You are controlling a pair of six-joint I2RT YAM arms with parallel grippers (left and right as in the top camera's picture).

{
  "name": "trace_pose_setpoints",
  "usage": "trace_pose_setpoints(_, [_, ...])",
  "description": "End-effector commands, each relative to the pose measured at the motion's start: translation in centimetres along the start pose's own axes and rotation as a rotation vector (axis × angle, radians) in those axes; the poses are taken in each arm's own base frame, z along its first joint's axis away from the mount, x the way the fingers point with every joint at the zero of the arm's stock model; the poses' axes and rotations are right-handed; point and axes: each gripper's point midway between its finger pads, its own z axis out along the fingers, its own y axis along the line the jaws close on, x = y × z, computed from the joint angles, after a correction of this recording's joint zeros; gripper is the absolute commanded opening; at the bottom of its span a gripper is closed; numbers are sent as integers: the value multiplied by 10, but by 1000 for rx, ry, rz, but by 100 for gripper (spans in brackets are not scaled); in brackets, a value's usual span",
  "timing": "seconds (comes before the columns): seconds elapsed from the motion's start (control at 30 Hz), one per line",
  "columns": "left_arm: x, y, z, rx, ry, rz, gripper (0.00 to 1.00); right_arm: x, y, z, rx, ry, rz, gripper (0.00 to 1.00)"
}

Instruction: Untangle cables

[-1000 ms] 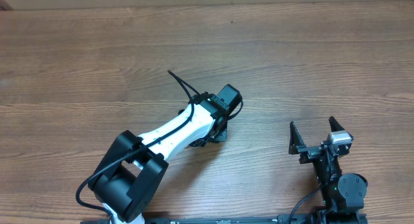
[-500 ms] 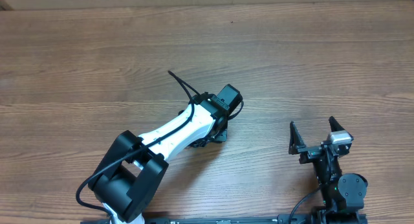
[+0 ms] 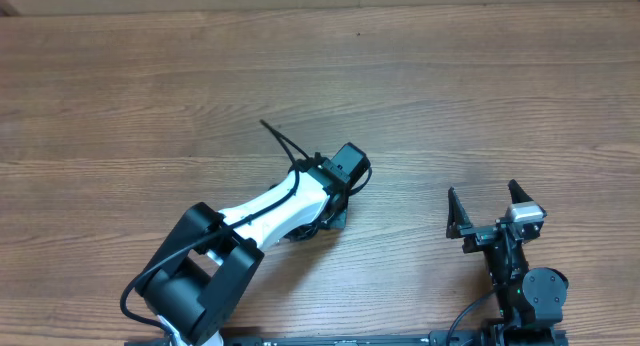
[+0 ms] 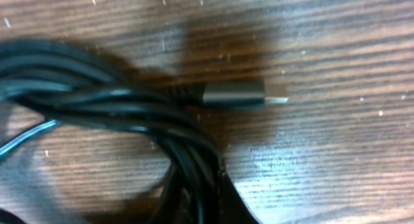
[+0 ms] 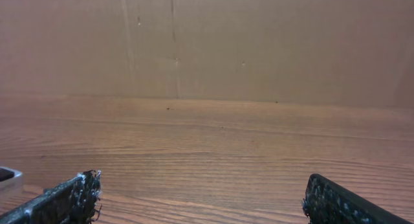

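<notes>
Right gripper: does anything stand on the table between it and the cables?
Nothing visible stands on the table between the right gripper and the cables, but the left arm covers them from above.

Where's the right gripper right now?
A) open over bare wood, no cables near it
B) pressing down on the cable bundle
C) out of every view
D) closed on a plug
A: in the overhead view the right gripper stands with its fingers wide apart over bare table, and the cables show partly under the left gripper.
</notes>
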Motion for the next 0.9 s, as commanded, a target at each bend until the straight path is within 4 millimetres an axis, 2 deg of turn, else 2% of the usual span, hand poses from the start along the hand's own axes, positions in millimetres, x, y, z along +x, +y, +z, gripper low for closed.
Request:
trace_pose_setpoints(0.0, [25, 6, 15, -16, 80, 44, 4, 2, 0, 0, 3, -4, -5, 100])
trace_pose_setpoints(0.1, [17, -1, 5, 13, 68, 92, 4, 2, 0, 0, 3, -4, -5, 100])
trace_pose_setpoints(0.17, [5, -6, -9, 24, 46, 118, 4, 2, 0, 0, 3, -4, -5, 100])
trace_pose_setpoints(0.47, [-54, -29, -105, 99, -109, 302, 4, 2, 0, 0, 3, -4, -5, 100])
trace_pose_setpoints(0.57, [-63, -34, -118, 111, -143, 344, 4, 2, 0, 0, 3, -4, -5, 100])
trace_pose_setpoints(0.63, [-64, -33, -118, 107, -147, 362, 8, 2, 0, 0, 3, -4, -5, 100])
trace_pose_setpoints(0.67, [-63, -33, -118, 103, -143, 380, 14, 2, 0, 0, 3, -4, -5, 100])
trace_pose_setpoints(0.7, [-61, -32, -117, 98, -136, 402, 27, 2, 0, 0, 3, -4, -5, 100])
trace_pose_setpoints(0.73, [-59, -30, -116, 93, -128, 427, 48, 2, 0, 0, 3, -4, -5, 100])
trace_pose_setpoints(0.77, [-57, -29, -116, 87, -121, 451, 64, 2, 0, 0, 3, -4, -5, 100])
trace_pose_setpoints(0.87, [-52, -24, -115, 70, -99, 502, 84, 2, 0, 0, 3, -4, -5, 100])
